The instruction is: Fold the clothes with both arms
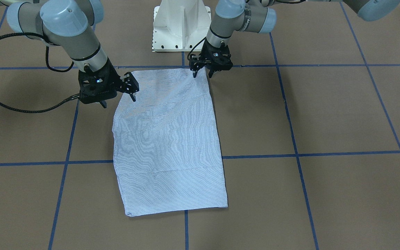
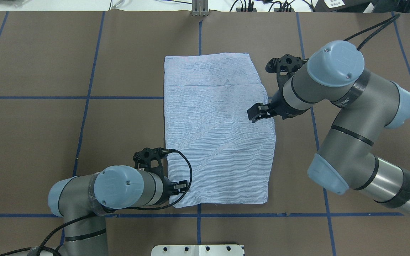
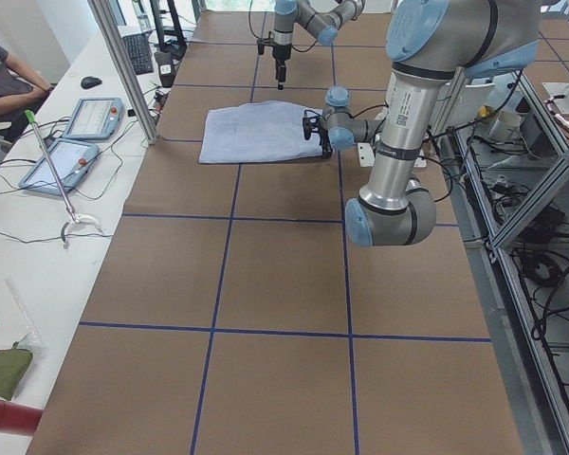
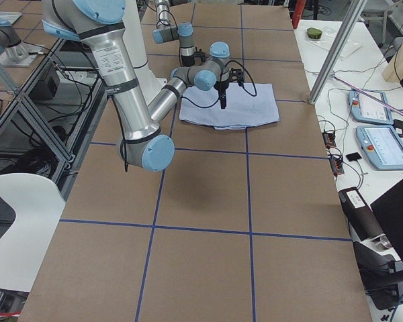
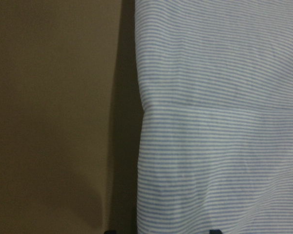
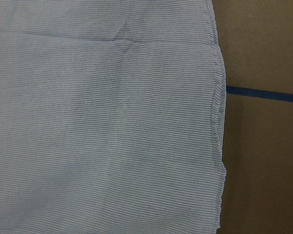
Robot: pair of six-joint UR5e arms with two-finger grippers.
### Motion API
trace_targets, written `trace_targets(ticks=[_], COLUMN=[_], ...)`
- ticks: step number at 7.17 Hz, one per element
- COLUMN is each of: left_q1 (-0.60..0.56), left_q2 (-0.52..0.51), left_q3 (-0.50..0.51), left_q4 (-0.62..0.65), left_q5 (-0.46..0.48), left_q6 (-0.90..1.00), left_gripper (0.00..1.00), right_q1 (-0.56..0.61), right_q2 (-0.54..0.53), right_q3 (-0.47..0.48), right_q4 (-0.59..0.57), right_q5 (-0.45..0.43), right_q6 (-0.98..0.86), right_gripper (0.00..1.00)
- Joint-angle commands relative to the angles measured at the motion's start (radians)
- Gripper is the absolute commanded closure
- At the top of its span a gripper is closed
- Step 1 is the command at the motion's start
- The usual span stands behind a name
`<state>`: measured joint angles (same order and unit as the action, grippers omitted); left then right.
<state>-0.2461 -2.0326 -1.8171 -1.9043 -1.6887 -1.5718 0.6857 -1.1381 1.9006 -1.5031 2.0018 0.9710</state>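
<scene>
on the left, the left gripper (image 1: 202, 74) sits low over the near-left corner of the shirt (image 2: 219, 135), its jaws apart and astride the folded edge, holding nothing. the striped shirt lies flat in the middle of the brown tabletop (image 2: 48, 142), already folded to an oblong with a few soft creases across it. on the right, the right gripper (image 1: 118, 100) hangs above the shirt's right edge, also spread and empty. the cloth looks light, limp and layered, so it would likely sag or slide apart if taken by one ply. pinching all layers at the edge, near the corners, seems safest.
</scene>
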Motion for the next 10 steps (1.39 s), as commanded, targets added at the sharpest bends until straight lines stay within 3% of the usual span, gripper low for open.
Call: trace_targets(ticks=[1,4,10], left_q1=[0.017,0.039,0.048], left_q2=[0.002,0.002,-0.005], left_q3=[-0.01,-0.093,-0.042], left_q4=[0.001,0.108,0.097], left_q5=[-0.002,-0.012,-0.013], left_q6=[0.0,-0.001,0.004], left_gripper=[0.36,0.41,0.41], right_q1=[0.0,0.0,0.003], right_q2=[-0.006,-0.009,-0.009], right_q3=[0.0,0.0,-0.008], right_q4=[0.0,0.0,0.0], right_q5=[0.0,0.0,-0.003], right_q6=[0.0,-0.002,-0.002], right_gripper=[0.0,0.0,0.0])
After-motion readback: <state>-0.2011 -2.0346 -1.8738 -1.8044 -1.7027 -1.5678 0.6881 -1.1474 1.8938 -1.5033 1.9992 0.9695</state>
